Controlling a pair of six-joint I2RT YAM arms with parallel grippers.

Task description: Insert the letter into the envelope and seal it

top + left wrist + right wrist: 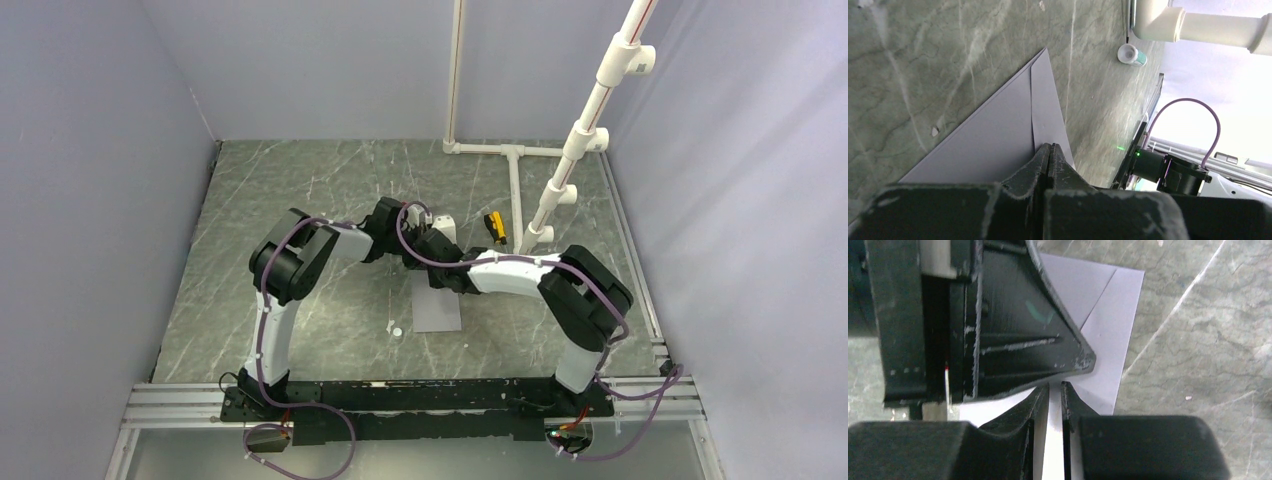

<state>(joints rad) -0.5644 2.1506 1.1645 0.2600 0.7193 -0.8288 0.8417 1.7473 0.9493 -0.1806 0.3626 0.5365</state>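
Observation:
The grey envelope (437,310) lies flat on the marble table, partly under both arms. In the left wrist view its pointed flap (1045,105) is folded down onto the body (983,140). My left gripper (1050,146) is shut, its tips resting on the flap's edge. My right gripper (1055,386) hovers over the envelope (1118,315) with a narrow gap between its jaws; only pale paper shows through the gap. The left gripper's black fingers (1018,340) sit just ahead of it, almost touching. The letter shows in no view.
A white PVC pipe frame (515,165) stands at the back right. A yellow-and-black tool (495,227) lies beside it. A small white bit (397,327) sits left of the envelope, and a white cap (1130,54) lies near the pipe. Aluminium rails (400,400) line the near edge.

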